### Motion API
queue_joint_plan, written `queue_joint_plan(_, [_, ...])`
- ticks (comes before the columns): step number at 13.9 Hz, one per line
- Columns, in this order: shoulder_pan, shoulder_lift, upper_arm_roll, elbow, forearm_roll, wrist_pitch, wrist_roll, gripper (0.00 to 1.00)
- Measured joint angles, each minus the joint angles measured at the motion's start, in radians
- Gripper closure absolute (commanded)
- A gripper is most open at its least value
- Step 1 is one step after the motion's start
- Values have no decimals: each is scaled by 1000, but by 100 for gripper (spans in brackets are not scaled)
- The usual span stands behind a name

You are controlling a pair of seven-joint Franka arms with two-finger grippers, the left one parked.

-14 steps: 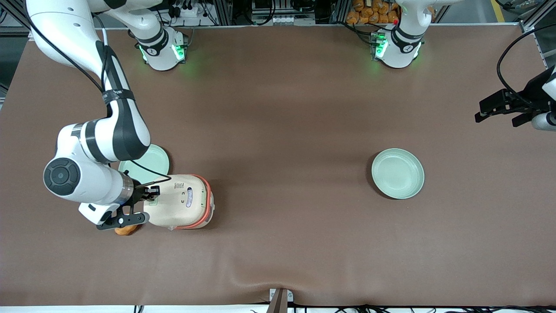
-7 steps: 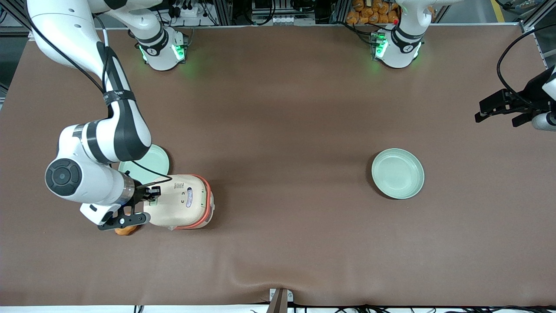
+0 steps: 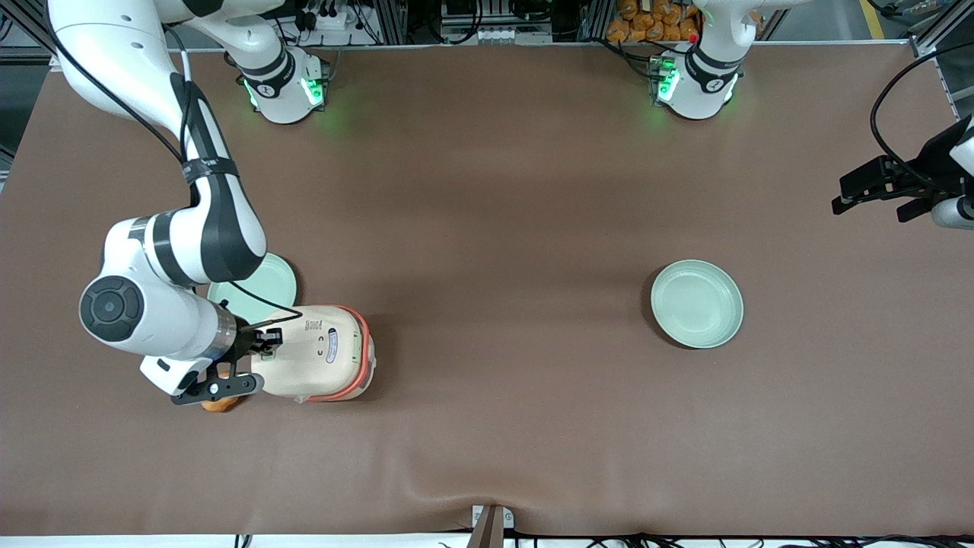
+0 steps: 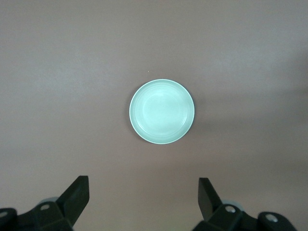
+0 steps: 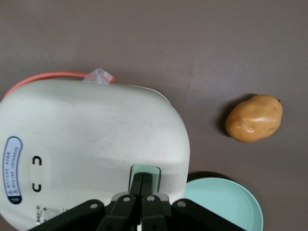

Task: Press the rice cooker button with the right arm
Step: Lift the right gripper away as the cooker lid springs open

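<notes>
Gripper (image 5: 142, 185) fingers pressed together, tips sitting right on green button (image 5: 146, 171) at rice cooker (image 5: 91, 144) lid edge. Straight down from here, probably.

The gripper (image 5: 142, 185) rests on the rice cooker (image 3: 323, 352), beside a plate (image 3: 259, 289).

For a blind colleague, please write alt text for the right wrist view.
The gripper, fingers shut, rests its tips on the green button at the edge of the cream rice cooker lid. Beside the cooker on the brown table lie a potato and a green plate.
</notes>
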Motion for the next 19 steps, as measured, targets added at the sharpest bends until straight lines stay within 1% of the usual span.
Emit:
queue_joint_plan(1, [3,-9,1,8,0,-5,0,53])
queue_joint_plan(3, [9,-47,3,21,0,-37,0,32])
queue_joint_plan(5, [9,-100,3,26,0,-79,0,20])
queue_joint_plan(8, [9,-172,3,27,1,-155,0,14])
queue_joint_plan(9, [9,-194,3,27,1,-185,0,10])
queue_joint_plan(10, [9,-218,2,28,1,-215,0,0])
queue_joint_plan(13, [1,-315,-1,29,1,-334,1,0])
queue_joint_plan(15, [-28,-373,-1,29,1,-398,1,0])
queue_joint_plan(17, [-73,-426,9,29,1,-454,0,0])
queue_joint_plan(19, [-149,-470,42,28,1,-525,0,0])
